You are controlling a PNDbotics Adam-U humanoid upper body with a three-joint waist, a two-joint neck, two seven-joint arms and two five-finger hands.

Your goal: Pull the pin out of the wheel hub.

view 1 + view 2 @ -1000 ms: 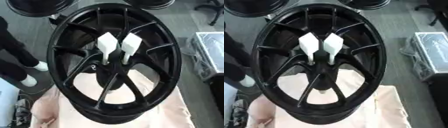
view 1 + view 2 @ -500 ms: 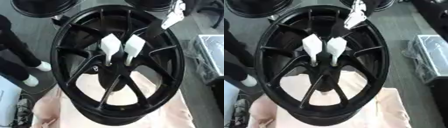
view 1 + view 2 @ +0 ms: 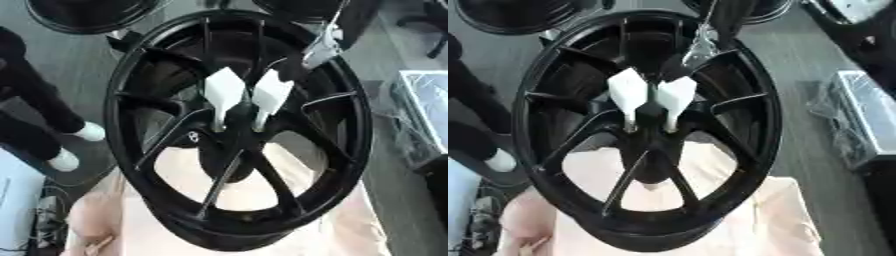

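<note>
A black spoked wheel (image 3: pixel 352 150) lies on a pale pink cloth. Two white pins with flat, flag-like tops stand upright side by side in its hub (image 3: pixel 229 150): the left pin (image 3: pixel 223 92) and the right pin (image 3: pixel 269 95). My right arm comes in from the top right, and its hand (image 3: pixel 320 47), dark with a silver part, hangs over the wheel's upper right spokes. It is above and to the right of the pins and apart from them. The black wheel behind it hides how its fingers stand. My left hand shows in no view.
The pink cloth (image 3: pixel 337 227) covers the table under the wheel. Other black wheels (image 3: pixel 83 15) lie on the floor behind. A person's dark legs and white shoes (image 3: pixel 86 132) stand at the left. A box wrapped in plastic (image 3: pixel 424 107) sits at the right.
My right arm has come into view from the top right and moved down and inward over the wheel's upper rim, closer to the pins. The pins have not moved.
</note>
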